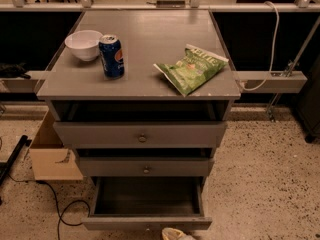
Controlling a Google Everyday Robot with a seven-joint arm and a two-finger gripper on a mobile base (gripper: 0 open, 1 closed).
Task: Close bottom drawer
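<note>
The desk (150, 39) and the bottom drawer (147, 223) are matt grey. The soda can (111, 56) is glossy metal and the chip bag (192, 68) is shiny crinkled film. The gripper (175, 234), pale and smooth, is at the lower edge by the drawer front.

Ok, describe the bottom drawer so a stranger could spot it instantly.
Find the grey cabinet holding a bowl, soda can and chip bag, and follow its three drawers down. The bottom drawer is the lowest, with the gripper at the picture's bottom edge in front of it. Unlike the middle drawer and top drawer, it is pulled far out, its dark inside showing.
</note>
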